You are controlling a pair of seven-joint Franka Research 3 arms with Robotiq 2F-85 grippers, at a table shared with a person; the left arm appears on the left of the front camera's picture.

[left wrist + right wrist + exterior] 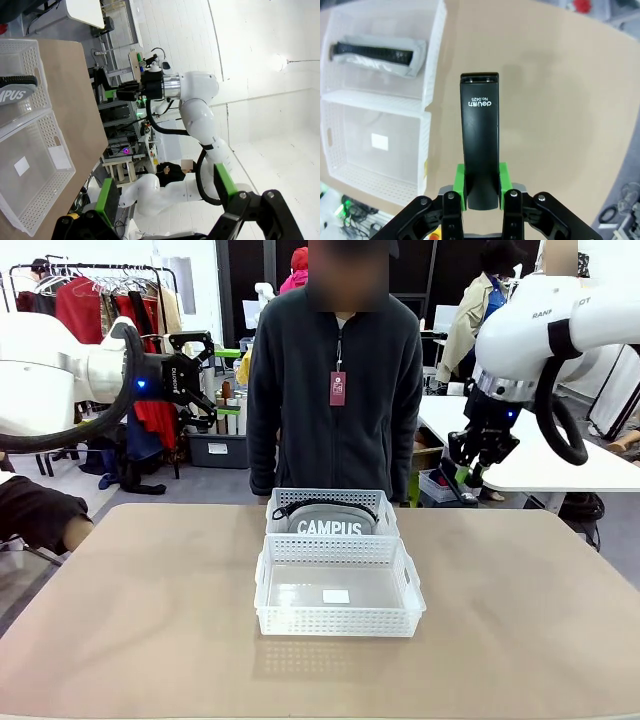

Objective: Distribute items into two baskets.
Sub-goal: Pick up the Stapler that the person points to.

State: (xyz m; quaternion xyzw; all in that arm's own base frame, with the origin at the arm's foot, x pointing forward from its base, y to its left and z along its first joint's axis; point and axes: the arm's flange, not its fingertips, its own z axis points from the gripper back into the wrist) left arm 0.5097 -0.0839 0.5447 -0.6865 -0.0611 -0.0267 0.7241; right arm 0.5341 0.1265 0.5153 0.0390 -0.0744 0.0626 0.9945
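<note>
Two white lattice baskets stand end to end mid-table. The far basket (330, 496) (437, 50) holds the grey "CAMPUS" pouch (330, 523) (375, 57) (14, 93) with its black strap on top. The near basket (338, 620) (422, 150) (37, 200) holds nothing but a white label. My right gripper (470, 475) (481, 185) hangs high over the table's far right, shut on the black stapler (480, 140), which points out past its green pads. My left gripper (208, 378) (165, 192) stands open in the air at the far left, nothing between its fingers.
A person (335, 390) in a dark jacket stands at the far edge, right behind the baskets. The brown tabletop (520, 620) is bare on both sides of the baskets. A white table (560, 465) stands behind at the right.
</note>
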